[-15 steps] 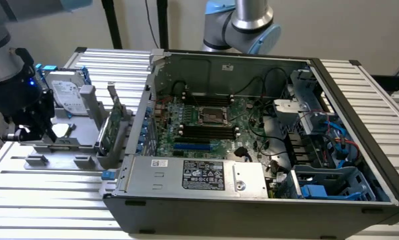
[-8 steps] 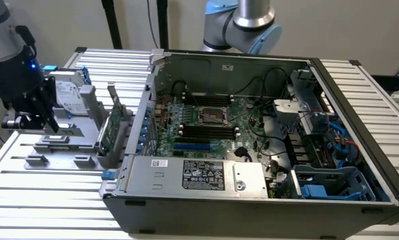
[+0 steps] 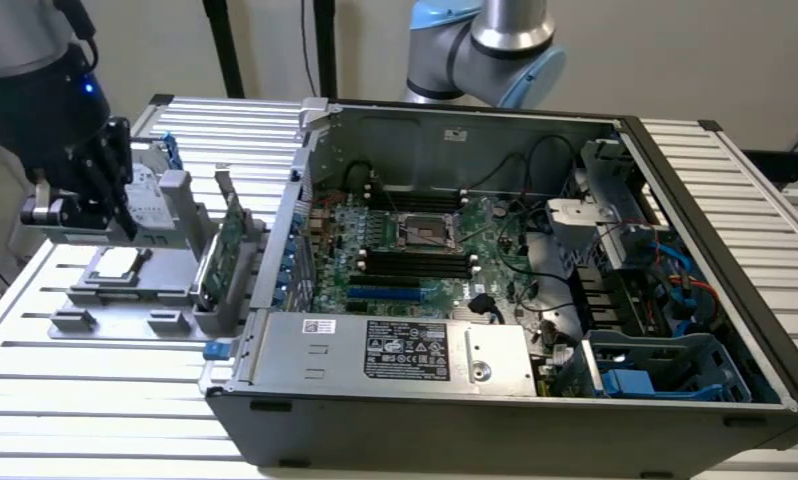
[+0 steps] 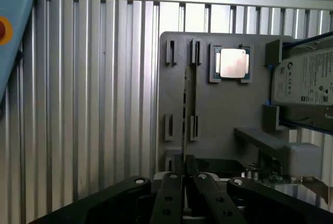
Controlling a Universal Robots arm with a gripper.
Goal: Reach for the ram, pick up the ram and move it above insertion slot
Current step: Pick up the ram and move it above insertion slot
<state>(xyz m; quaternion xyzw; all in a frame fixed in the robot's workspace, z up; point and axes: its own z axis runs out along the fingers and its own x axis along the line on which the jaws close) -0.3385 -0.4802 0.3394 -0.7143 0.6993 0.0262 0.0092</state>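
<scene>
The ram (image 4: 190, 99) is held on edge in my gripper above a grey fixture plate (image 4: 218, 120), showing as a thin strip beside a square processor chip (image 4: 231, 63). My gripper (image 4: 186, 166) is closed on that strip, its black links converging toward it. In the exterior view the gripper (image 3: 106, 215) is low over the fixture plate (image 3: 106, 305) at the exterior view's left, outside the open computer case (image 3: 506, 260). The dark memory slots (image 3: 419, 262) lie on the motherboard inside the case.
A green expansion card (image 3: 219, 255) with a metal bracket stands upright between the fixture and the case wall. A hard drive (image 4: 307, 78) stands at the back of the fixture. The ribbed metal table (image 3: 132, 390) surrounds everything. A second arm (image 3: 493, 50) rises behind the case.
</scene>
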